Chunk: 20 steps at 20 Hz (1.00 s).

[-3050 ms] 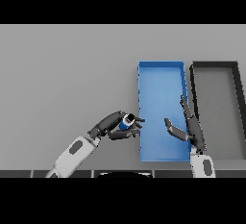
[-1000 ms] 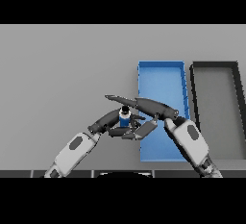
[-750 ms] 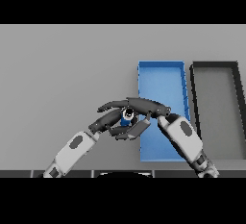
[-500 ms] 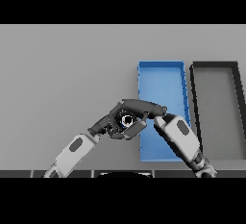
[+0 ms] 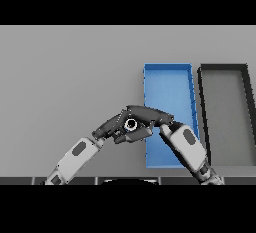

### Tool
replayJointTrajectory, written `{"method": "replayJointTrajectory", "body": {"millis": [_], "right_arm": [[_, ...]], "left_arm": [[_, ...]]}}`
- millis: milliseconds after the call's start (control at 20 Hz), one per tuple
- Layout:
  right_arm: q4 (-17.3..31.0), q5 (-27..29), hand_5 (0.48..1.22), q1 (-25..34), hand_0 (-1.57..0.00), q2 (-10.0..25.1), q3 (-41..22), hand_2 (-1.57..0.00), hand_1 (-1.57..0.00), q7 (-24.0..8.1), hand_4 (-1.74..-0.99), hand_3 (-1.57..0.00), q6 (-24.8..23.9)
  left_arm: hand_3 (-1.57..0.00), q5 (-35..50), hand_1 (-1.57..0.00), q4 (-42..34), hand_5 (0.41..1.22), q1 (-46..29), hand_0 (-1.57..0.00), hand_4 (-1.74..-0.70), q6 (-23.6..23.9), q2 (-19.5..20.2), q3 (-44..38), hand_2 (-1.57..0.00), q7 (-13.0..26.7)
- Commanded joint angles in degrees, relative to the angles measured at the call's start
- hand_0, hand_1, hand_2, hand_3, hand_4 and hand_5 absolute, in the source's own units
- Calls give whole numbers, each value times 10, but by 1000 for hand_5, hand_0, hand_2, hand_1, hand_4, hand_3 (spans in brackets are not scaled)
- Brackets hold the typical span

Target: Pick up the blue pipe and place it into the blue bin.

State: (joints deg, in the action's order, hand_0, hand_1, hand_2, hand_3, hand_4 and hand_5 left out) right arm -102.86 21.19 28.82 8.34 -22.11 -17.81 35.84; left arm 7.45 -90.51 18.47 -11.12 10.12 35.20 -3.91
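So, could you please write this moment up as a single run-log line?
left hand: shut on blue pipe | right hand: closing over pipe, handover | pipe: left of blue bin, not in | black bin: right

No writing, label, brand, number or sign could be read anywhere in the view.

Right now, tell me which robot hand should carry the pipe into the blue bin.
Probably the right robot hand: it closes over the small blue pipe and enters beside the blue rectangular bin; the left robot hand sits farther away.
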Motion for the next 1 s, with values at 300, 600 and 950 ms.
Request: {"method": "replayJointTrajectory", "body": {"millis": [300, 600, 950], "right_arm": [[-14, -9, 1206, -13, -1561, -26, 11, -1561, -1561, -18, -1482, -1558, 11], [-20, -5, 1217, -19, -1568, -45, 21, -1568, -1568, -27, -1484, -1567, 11], [-27, -13, 1220, -29, -1570, -56, 27, -1570, -1570, -13, -1490, -1570, 9]], "left_arm": [[-170, -25, -410, -5, 1184, 2, -501, -1110, -56, 21, 2, -419, 12], [-44, -65, -107, 4, 794, 1, -131, -854, -40, 14, -9, -109, 22], [-8, -51, -22, 7, 616, -15, -27, -865, -28, 6, -14, -22, 62]]}}
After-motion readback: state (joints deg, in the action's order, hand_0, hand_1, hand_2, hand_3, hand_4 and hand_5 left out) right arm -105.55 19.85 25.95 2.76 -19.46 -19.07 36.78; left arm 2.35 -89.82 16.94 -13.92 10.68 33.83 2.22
